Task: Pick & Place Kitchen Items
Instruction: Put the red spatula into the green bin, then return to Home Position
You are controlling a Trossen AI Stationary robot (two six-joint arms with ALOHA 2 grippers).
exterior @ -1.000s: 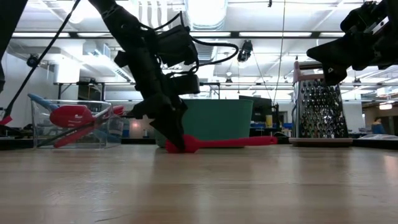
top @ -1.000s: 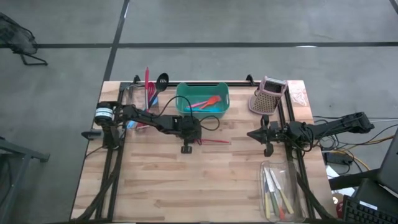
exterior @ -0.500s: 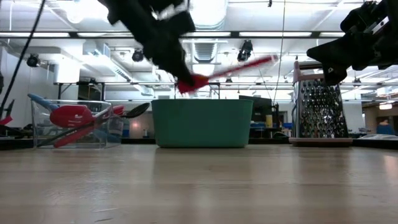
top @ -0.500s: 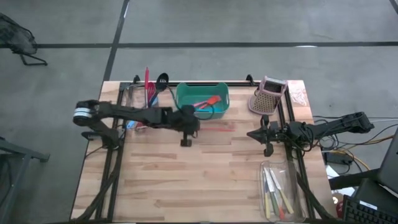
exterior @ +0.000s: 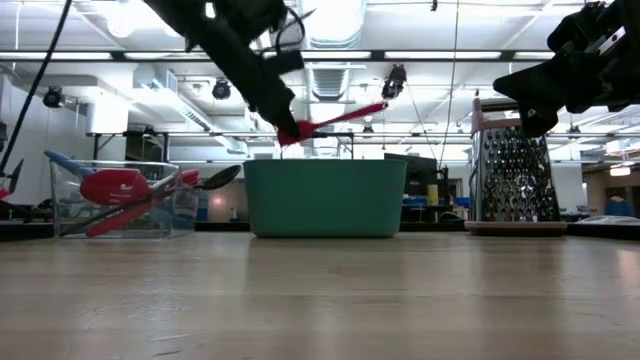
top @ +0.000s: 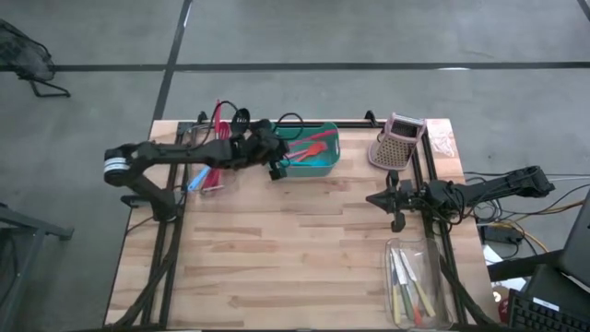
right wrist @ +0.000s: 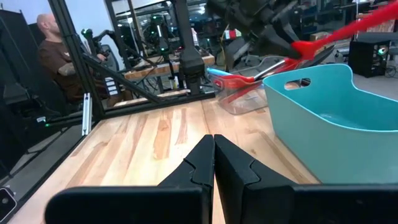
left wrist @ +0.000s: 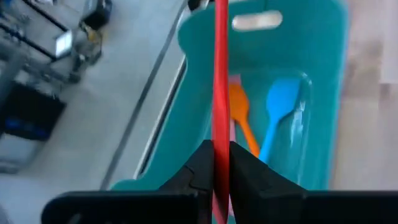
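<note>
My left gripper hangs over the teal tub, shut on a slim red utensil. Inside the tub lie an orange spatula and a blue spatula. A clear bin at the far left holds red and black utensils, whose handles stick out over its rim. At the right edge of the table my right gripper hovers level and shut, with nothing between its fingers. My left gripper pinches the red utensil's thin shaft between its two fingers, close to the broader end. The fingers slant downward from the table's left, and the shaft runs on ahead along them. The utensil is clear of the tub, its free end tilted up.
A pinkish-framed box grater stands at the far right. A clear tray with pale-handled pieces lies at the near right. The wooden top between them is bare. A person sits beyond the table's left side.
My left gripper has risen from the table and swung toward the far edge, over the teal tub, tipping from steeply down to nearer level. The red utensil, which lay on the wood in front of the tub, has gone up with it and hangs clear.
</note>
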